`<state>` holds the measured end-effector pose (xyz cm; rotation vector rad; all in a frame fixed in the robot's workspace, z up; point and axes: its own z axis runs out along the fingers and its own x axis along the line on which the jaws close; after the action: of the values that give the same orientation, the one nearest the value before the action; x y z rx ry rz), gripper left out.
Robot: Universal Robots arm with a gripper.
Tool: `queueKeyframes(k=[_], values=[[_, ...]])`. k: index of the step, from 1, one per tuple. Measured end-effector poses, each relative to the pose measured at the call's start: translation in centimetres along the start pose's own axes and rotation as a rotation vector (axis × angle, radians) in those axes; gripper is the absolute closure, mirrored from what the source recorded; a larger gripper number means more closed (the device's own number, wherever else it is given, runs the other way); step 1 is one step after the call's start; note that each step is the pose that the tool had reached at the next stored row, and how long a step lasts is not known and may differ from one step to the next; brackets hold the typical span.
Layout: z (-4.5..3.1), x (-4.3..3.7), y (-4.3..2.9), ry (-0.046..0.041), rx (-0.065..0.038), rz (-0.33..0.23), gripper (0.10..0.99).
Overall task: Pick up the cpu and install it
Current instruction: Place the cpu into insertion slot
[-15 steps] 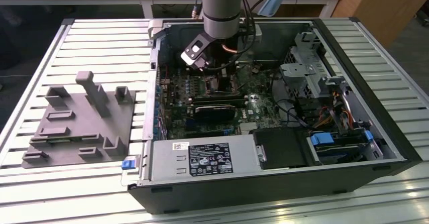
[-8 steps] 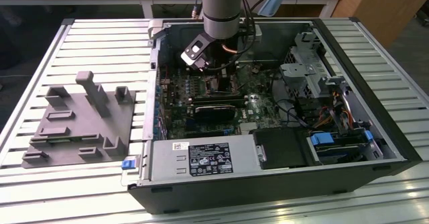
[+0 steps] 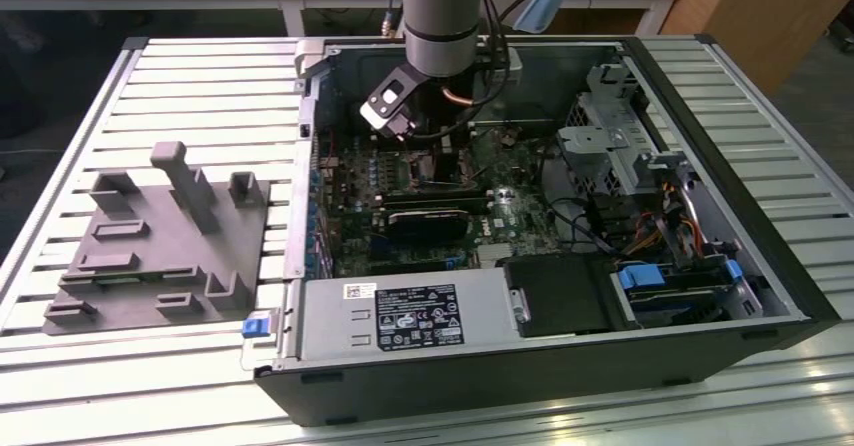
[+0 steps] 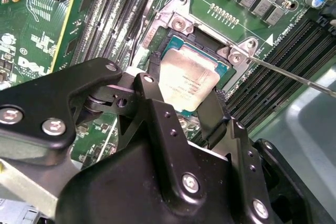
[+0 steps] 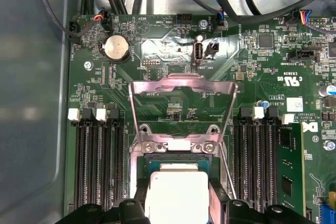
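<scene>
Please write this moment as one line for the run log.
gripper shut on cpu | cpu at open socket, seating unclear | clamp plate raised | inside computer case

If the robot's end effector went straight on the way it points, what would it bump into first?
Probably the socket, right under the cpu that the end effector grips. I cannot tell how close they already are.

My arm (image 3: 442, 11) stands near-vertical over the cpu (image 4: 188, 80), with my gripper (image 4: 184, 95) pointing down and both fingers (image 4: 155, 103) clamped against its opposite edges.
</scene>
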<state>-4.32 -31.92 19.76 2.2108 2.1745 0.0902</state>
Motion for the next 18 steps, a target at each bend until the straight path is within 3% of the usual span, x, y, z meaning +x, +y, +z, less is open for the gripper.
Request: queueKeyframes(k=[18], values=[[0.31, -0.06, 0.07, -0.0001, 0.0, 0.002, 0.553]])
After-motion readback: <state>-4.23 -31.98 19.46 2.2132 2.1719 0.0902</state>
